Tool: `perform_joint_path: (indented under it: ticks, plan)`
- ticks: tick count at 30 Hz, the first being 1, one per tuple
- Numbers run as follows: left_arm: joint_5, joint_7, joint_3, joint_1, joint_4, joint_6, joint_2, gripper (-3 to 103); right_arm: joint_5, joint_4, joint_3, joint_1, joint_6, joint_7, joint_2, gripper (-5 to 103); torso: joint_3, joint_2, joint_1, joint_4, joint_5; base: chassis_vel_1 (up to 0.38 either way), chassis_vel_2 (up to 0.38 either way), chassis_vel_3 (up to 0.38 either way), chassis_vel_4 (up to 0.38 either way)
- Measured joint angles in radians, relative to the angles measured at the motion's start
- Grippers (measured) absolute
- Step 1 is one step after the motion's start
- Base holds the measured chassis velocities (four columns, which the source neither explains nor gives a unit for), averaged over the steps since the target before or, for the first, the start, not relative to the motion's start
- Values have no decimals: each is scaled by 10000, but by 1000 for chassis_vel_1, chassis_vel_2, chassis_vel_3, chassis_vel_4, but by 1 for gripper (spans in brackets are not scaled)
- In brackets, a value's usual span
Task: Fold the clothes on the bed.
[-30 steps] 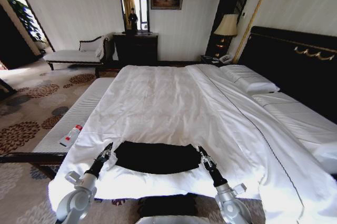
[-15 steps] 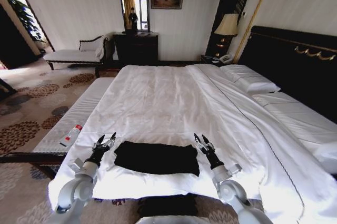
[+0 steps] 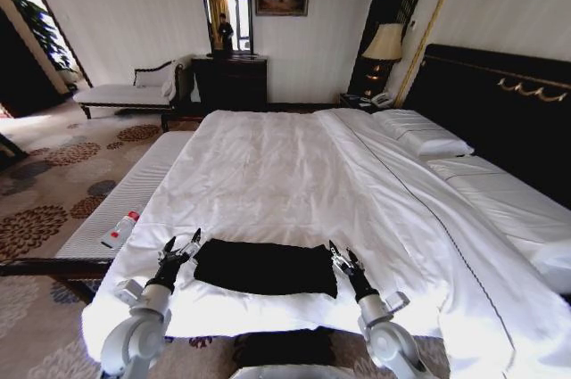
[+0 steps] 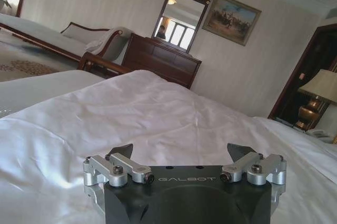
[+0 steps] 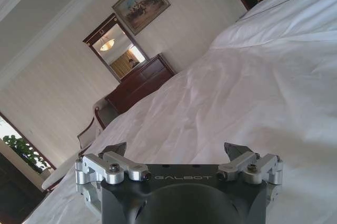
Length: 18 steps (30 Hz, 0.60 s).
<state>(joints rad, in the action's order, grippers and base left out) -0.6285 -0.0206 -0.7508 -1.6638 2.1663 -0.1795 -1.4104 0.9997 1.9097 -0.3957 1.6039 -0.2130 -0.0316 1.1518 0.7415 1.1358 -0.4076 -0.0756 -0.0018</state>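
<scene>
The clothes [image 3: 265, 267], a black shirt folded into a flat rectangle, lie near the foot of the bed [image 3: 294, 183] on its white sheet. My left gripper [image 3: 181, 244] hovers just off the shirt's left edge, open and holding nothing. Off the shirt's right edge, my right gripper [image 3: 342, 253] is open too and also holds nothing. In the left wrist view the left gripper [image 4: 180, 152] spreads its fingers over bare white sheet. The right gripper [image 5: 176, 149] in the right wrist view does the same.
A white-cushioned bench [image 3: 125, 196] runs along the bed's left side with a small bottle [image 3: 119, 230] on it. Pillows [image 3: 424, 135] and a dark headboard [image 3: 500, 102] are at the right. A dresser [image 3: 230, 80], chaise [image 3: 134, 89] and lamp [image 3: 385, 45] stand by the far wall.
A second ago both grippers were at the shirt's far corners, which looked lifted. They let go and moved apart; the shirt now lies flat and both grippers are open beside it.
</scene>
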Motion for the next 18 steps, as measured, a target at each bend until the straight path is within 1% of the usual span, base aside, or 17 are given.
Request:
perform_joint_path:
  ticks: [4,7,10,11,13,18]
  plan:
    - [210,62,9,-70,0,2,-107,100,-97,12,-73,48,8,101,31,100,0,0,0,1,1,0,0,0,0]
    - [218,95,15,-78,12,2,-138,100,-94,18,-153,119,36,113,-11,100,1,0,0,0,1,0,0,0,0]
    - [189,168,6,-59,35,-15,-128,100,108,189,-302,305,323,454,-88,100,0,0,0,0,1,0,0,0,0]
    - [189,168,6,-59,35,-15,-128,100,108,189,-302,305,323,454,-88,100,0,0,0,0,1,0,0,0,0]
    - [111,238,-59,7,76,-68,-92,100,192,243,-321,446,511,746,-112,100,0,0,0,-1,0,0,0,0,0]
    - [-161,310,-220,-12,426,-109,-24,100,68,145,-326,523,848,909,-339,100,0,0,0,-3,1,0,0,0,0]
